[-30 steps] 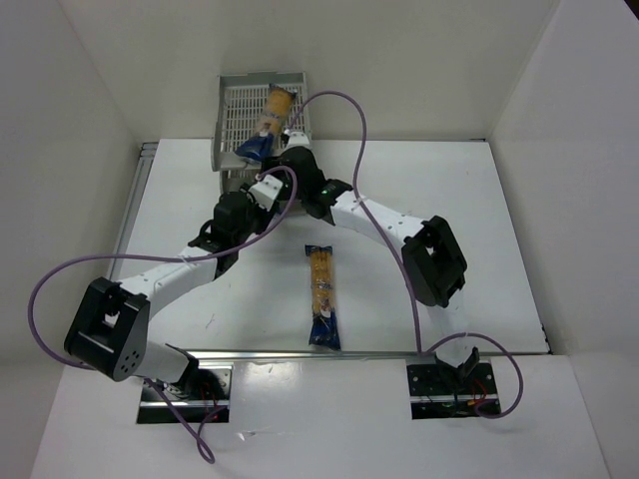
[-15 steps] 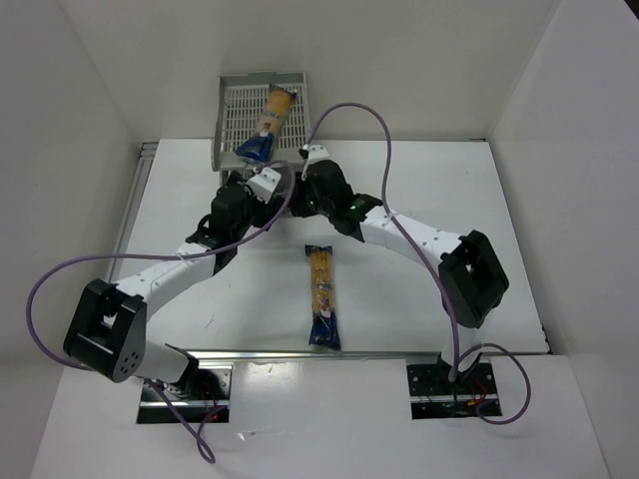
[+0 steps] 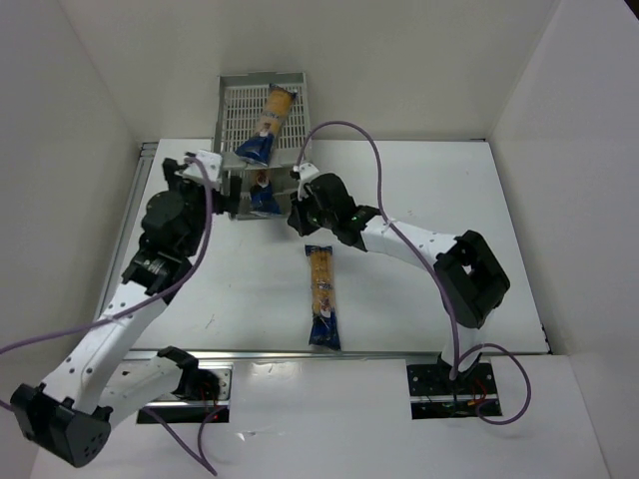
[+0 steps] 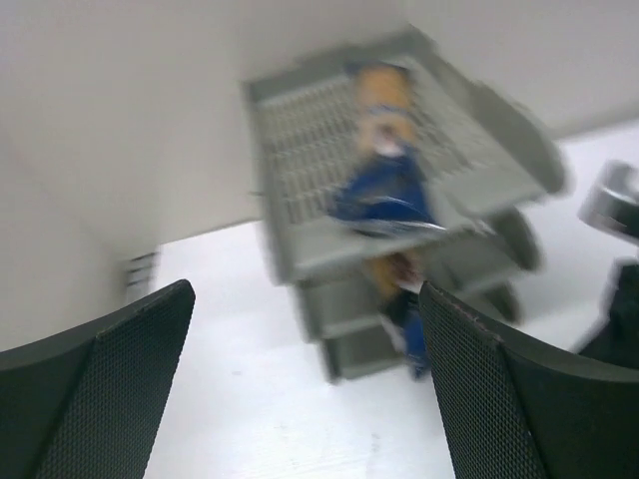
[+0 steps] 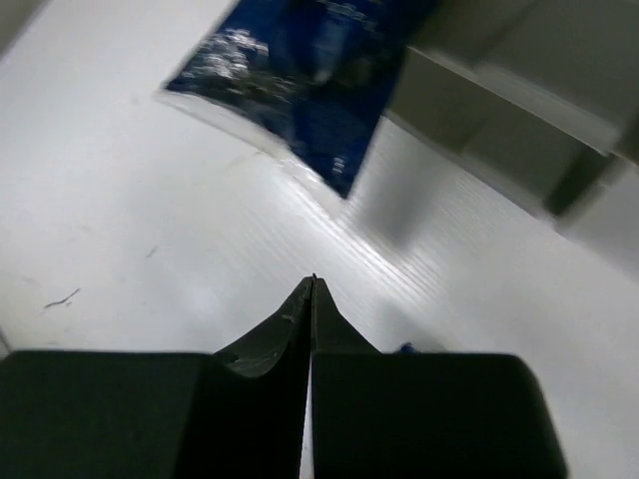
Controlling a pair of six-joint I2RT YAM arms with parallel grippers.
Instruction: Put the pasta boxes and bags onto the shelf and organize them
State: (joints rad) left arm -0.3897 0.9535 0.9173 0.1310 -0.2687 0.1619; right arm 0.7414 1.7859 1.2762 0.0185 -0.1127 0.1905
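The grey shelf [image 3: 240,105] stands at the back of the table, and it is blurred in the left wrist view [image 4: 319,140]. One pasta bag [image 3: 266,126] lies on its top tier. A second bag sits in a lower tier with its blue end [image 3: 262,200] sticking out at the front [image 5: 310,70]. A third bag [image 3: 321,294] lies on the table between the arms. My left gripper [image 3: 228,195] [image 4: 308,299] is open and holds nothing, just left of the shelf's front. My right gripper [image 3: 298,215] [image 5: 313,281] is shut on nothing, just right of the protruding blue end.
White walls enclose the table on three sides, the back one right behind the shelf. A metal rail [image 3: 132,205] runs along the table's left edge. Purple cables [image 3: 339,128] loop above both arms near the shelf.
My left gripper has opened and drawn back to the left of the shelf. My right gripper has shut and come back toward the front. The second bag's blue end now shows in a lower tier.
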